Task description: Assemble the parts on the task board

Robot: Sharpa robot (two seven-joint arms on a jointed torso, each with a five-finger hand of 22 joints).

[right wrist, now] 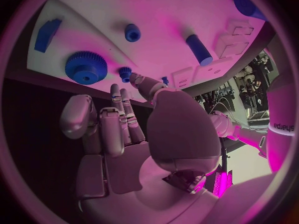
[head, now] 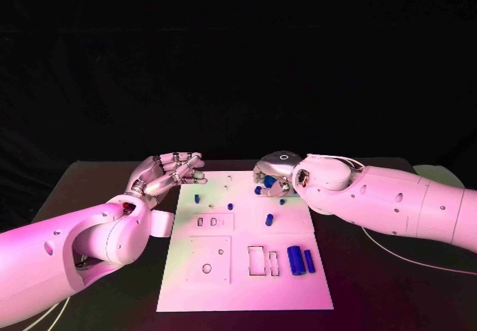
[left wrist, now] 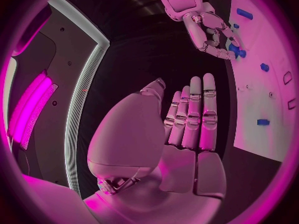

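Head view: the left robot hand [head: 167, 174] hovers beside the task board's [head: 245, 289] far left edge, fingers apart, holding nothing. The right robot hand [head: 273, 172] hangs over the board's far end, near blue parts [head: 268, 219].

Left wrist view: fingers [left wrist: 198, 115] extended, palm bare.

Right wrist view: the right robot hand [right wrist: 121, 127] is empty, two fingers bent, just beside a blue gear [right wrist: 85, 67].

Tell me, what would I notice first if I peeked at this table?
Probably the two big silver hands at the far end of the white task board: the left hand hovers open at its far left corner, the right hand above small blue parts. Next, the big blue cylinder lying near the board's right edge.
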